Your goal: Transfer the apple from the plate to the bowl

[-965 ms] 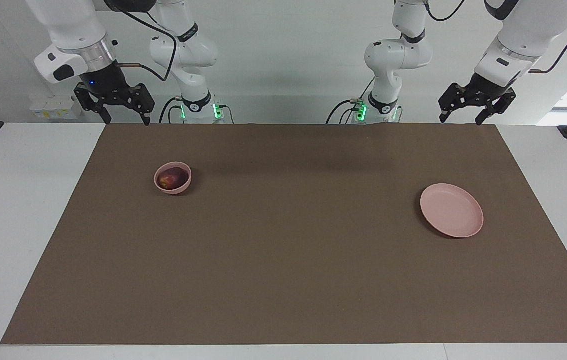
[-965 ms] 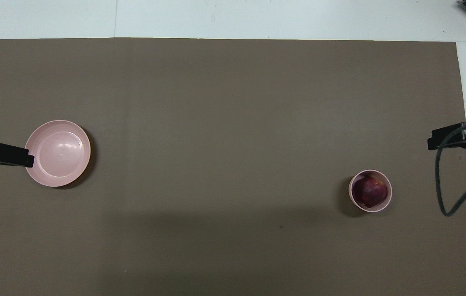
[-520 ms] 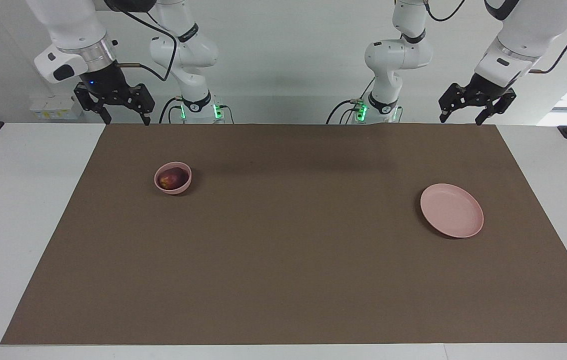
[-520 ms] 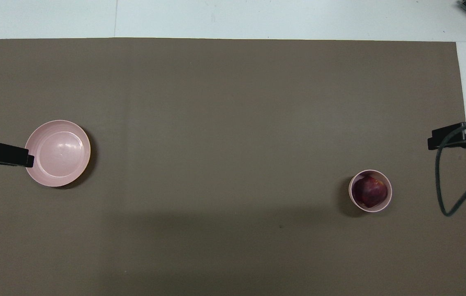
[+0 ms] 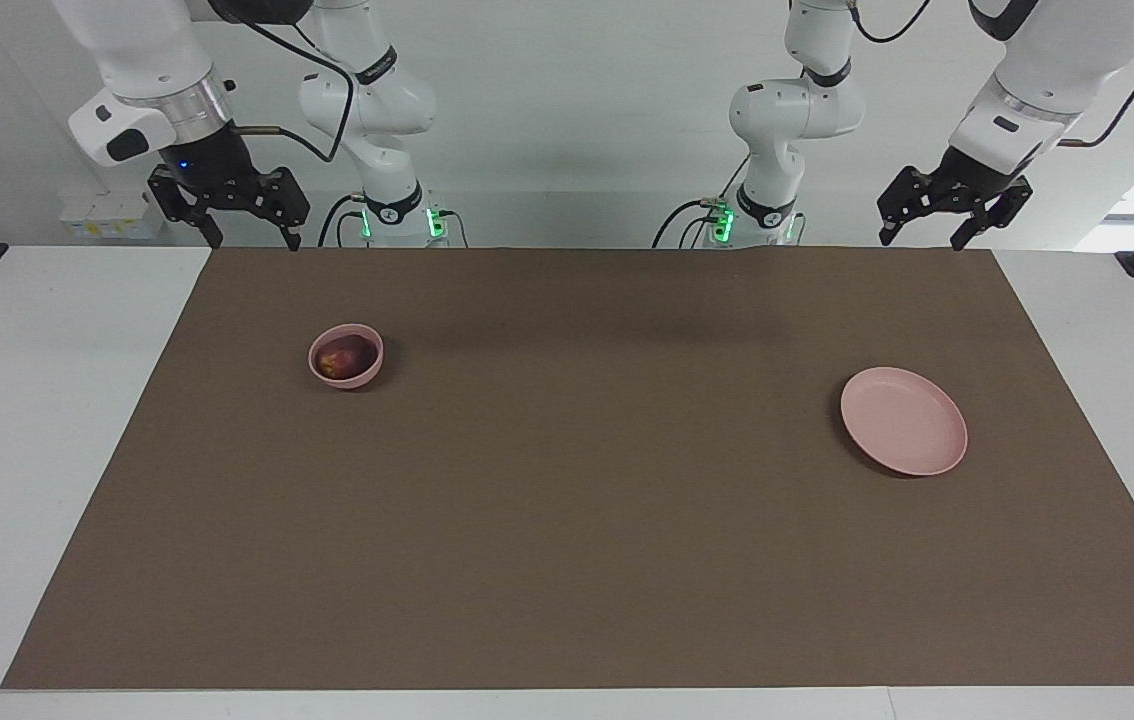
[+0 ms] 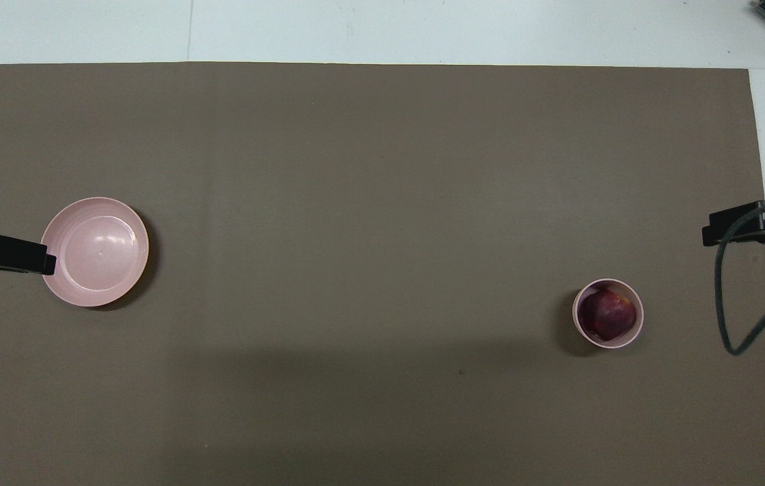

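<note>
- From my station, the apple point(image 5: 344, 356) sits inside the bowl point(image 5: 372, 357), toward the right arm's end of the mat point(image 5: 567, 560); in the overhead view it nearly fills the bowl, with only a thin ring of rim showing around it.
- The plate point(image 5: 904, 435) lies bare toward the left arm's end, well apart from the bowl, and I see no transfer under way.
- On the facing view's clock, the bowl is at about 9 o'clock from the mat's centre and the plate at about 3 o'clock.
- The right gripper point(image 5: 247, 240) hangs in the air at about 11 o'clock from the bowl, over the mat's robot-side edge, jaws spread wide and holding nothing.
- The left gripper point(image 5: 920, 238) waits in the air at about 12 o'clock from the plate, jaws likewise wide and empty.
- I'd expect the apple to be firm, fairly light, smooth-skinned and prone to rolling or bruising under a hard squeeze.
- If I had to lift it, I'd come straight down and pinch across its widest girth, though the bowl's wall leaves little finger room.
</note>
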Controlling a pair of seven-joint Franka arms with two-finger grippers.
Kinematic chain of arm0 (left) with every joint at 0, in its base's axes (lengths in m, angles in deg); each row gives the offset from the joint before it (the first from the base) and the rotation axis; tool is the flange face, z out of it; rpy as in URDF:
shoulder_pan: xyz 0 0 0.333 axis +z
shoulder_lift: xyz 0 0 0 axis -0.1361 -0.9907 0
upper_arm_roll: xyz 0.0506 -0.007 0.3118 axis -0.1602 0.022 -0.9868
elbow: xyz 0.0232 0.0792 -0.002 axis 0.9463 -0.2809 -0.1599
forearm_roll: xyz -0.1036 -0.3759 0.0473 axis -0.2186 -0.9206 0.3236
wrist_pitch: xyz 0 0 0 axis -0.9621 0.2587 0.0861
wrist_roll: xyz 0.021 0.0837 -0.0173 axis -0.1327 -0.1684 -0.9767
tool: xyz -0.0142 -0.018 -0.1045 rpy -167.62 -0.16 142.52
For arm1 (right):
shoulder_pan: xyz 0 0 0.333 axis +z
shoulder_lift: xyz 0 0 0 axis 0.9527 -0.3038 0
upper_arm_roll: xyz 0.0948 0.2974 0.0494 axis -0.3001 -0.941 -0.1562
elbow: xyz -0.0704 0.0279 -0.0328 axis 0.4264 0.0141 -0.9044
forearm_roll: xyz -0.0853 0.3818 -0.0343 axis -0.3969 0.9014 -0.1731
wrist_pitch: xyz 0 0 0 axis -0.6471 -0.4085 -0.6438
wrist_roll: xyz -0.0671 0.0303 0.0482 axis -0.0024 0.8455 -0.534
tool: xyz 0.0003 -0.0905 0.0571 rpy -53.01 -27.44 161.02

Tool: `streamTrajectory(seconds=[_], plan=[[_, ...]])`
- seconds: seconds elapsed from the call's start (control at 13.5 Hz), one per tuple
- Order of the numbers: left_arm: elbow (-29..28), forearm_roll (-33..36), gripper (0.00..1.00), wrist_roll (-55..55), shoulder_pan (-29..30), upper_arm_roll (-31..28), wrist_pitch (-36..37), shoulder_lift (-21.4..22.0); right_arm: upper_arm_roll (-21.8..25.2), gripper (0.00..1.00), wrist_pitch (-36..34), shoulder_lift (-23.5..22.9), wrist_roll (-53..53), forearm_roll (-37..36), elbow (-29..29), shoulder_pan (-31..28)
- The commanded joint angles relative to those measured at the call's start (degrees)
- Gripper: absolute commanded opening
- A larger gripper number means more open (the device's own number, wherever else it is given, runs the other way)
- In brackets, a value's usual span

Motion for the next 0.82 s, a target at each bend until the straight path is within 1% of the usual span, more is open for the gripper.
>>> streamTrajectory(seconds=[0.0, 0.15, 0.3, 0.74], plan=[[1.08, 0.07, 1.0, 0.08, 0.49, 0.22, 0.85, -0.44, -0.45, 1.0, -1.29, 0.26, 1.32, 1.22, 0.36, -0.77], [0.91, 0.42, 1.0, -0.97, 0.58, 0.13, 0.59, -0.44, -0.45, 1.0, -1.29, 0.26, 1.32, 1.22, 0.36, -0.77], [0.56, 3.75, 1.0, -1.33, 0.05, 0.31, -0.81, -0.18, -0.45, 1.0, -1.37, 0.26, 1.41, 1.22, 0.36, -0.77], [0.03, 3.32, 1.0, -1.68, 0.05, 0.39, -2.05, -0.09, -0.45, 1.0, -1.28, 0.26, 1.59, 1.13, 0.36, -0.77]])
